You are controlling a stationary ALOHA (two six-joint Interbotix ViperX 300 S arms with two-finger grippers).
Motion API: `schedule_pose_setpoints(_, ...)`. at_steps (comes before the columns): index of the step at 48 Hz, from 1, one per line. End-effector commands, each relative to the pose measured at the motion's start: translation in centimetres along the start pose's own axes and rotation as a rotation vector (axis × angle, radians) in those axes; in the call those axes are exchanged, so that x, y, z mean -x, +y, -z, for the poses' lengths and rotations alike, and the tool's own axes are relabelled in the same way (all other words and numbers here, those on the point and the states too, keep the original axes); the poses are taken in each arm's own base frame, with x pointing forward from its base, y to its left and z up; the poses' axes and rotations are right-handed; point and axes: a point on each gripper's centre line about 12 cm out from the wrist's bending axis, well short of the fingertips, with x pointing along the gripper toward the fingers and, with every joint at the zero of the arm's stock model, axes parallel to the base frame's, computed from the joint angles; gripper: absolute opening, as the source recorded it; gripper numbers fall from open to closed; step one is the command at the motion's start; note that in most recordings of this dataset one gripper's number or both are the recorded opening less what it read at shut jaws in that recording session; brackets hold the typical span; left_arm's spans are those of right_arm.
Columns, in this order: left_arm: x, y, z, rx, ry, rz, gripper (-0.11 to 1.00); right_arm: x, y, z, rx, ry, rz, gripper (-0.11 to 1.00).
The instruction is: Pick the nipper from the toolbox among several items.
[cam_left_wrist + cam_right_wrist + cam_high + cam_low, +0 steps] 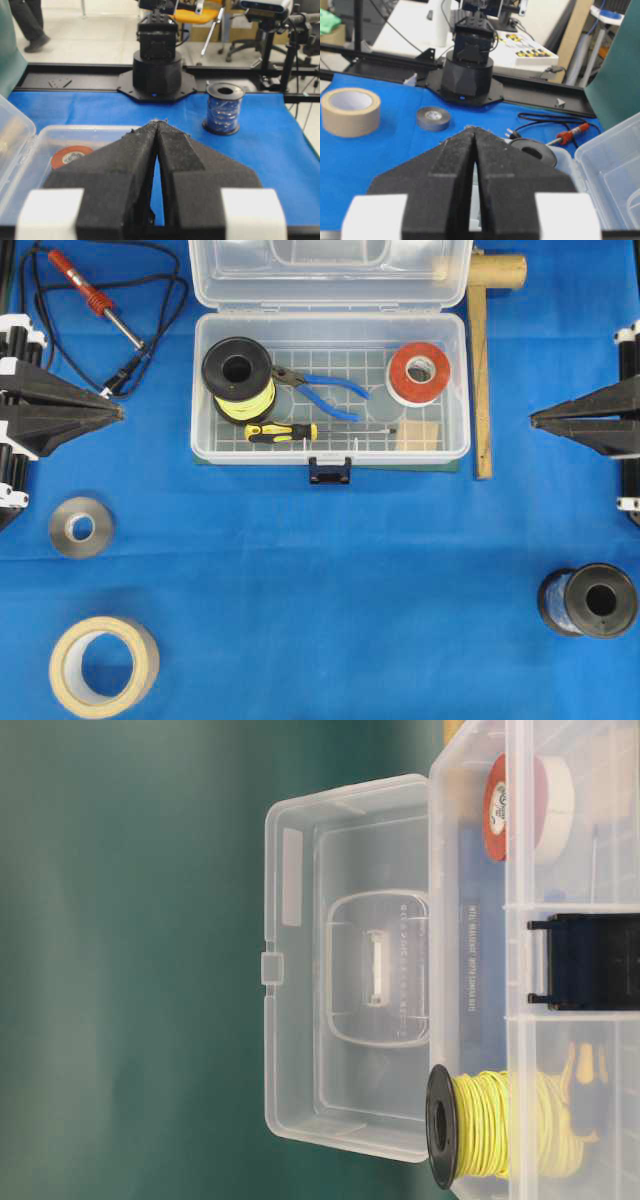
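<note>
Nipper (322, 387): judged light, rigid; best taken at the blue handles.
Left gripper (118, 412): jaws closed, nothing held.
Right gripper (533, 421): likewise.

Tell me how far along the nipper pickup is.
Done: the toolbox lid is open. In hand: nothing; the left hand and right hand sit shut, off to either side. Left: the nipper lies inside between the yellow spool and red tape, ungrasped.
</note>
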Motion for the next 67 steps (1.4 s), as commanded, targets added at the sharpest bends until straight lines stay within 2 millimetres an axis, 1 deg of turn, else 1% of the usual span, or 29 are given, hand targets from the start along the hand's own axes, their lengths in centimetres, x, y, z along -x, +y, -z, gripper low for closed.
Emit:
schedule_pose_setpoints(1, -0.2, 0.0, -0.5, 0.024, -0.006, -0.004, 0.0, -0.4, -0.2, -1.2, 0.01, -0.021, 0.011, 0.0)
schedule_pose_setpoints(10, -0.2, 0.0, -0.5, 0.027, -0.003, -0.005, 0.0, -2.2, -1.7, -1.3, -0.015, 0.127, 0.08, 0.0)
schedule_pose_setpoints(18, -0.3, 0.1, -0.4, 0.026, 0.0, -0.009, 0.0, -5.0, -3.7, -1.8, -0.025, 0.25, 0.15, 0.0)
schedule_pose_setpoints(25, -0.3, 0.2, -0.4, 0.031, 0.0, -0.012, 0.0, -8.3, -5.6, -0.8, -0.034, 0.388, 0.199, 0.0)
schedule_pose_setpoints(26, -0.3, 0.2, -0.4, 0.029, -0.002, -0.012, 0.0, -9.0, -6.1, -0.5, -0.037, 0.419, 0.21, 0.01)
schedule_pose_setpoints(29, -0.3, 0.2, -0.4, 0.031, 0.0, -0.012, 0.0, -10.4, -7.0, 0.5, -0.041, 0.488, 0.226, 0.03)
schedule_pose_setpoints(31, -0.3, 0.2, -0.4, 0.031, -0.002, -0.012, 0.0, -11.4, -7.6, 1.3, -0.045, 0.532, 0.236, 0.09)
schedule_pose_setpoints(33, -0.3, 0.2, -0.4, 0.029, -0.003, -0.013, 0.0, -12.3, -8.2, 2.0, -0.05, 0.577, 0.247, 0.19)
schedule_pose_setpoints(39, -0.3, 0.2, -0.5, 0.029, -0.011, -0.013, 0.0, -14.8, -9.5, 4.2, -0.054, 0.697, 0.255, 0.57)
schedule_pose_setpoints(41, -0.3, 0.2, -0.4, 0.031, -0.008, -0.014, 0.0, -15.8, -9.9, 5.2, -0.049, 0.74, 0.254, 0.68)
schedule_pose_setpoints(43, -0.3, 0.2, -0.5, 0.031, -0.009, -0.012, 0.0, -16.6, -10.2, 6.0, -0.048, 0.771, 0.255, 0.74)
schedule_pose_setpoints(45, -0.3, 0.2, -0.4, 0.032, -0.006, -0.014, 0.0, -17.4, -10.7, 7.0, -0.048, 0.804, 0.258, 0.73)
schedule_pose_setpoints(51, -0.4, 0.2, -0.3, 0.032, -0.003, -0.014, 0.0, -19.3, -11.7, 10.1, -0.052, 0.88, 0.259, 0.66)
schedule_pose_setpoints(55, -0.4, 0.2, -0.3, 0.032, -0.002, -0.014, 0.0, -20.2, -12.2, 12.3, -0.057, 0.924, 0.259, 0.65)
schedule_pose_setpoints(60, -0.4, 0.2, -0.2, 0.032, 0.0, -0.015, 0.0, -21.2, -12.9, 15.1, -0.06, 0.975, 0.26, 0.65)
schedule_pose_setpoints(67, -0.3, 0.2, -0.1, 0.035, 0.003, -0.016, 0.0, -21.9, -13.5, 17.7, -0.063, 1.019, 0.259, 0.64)
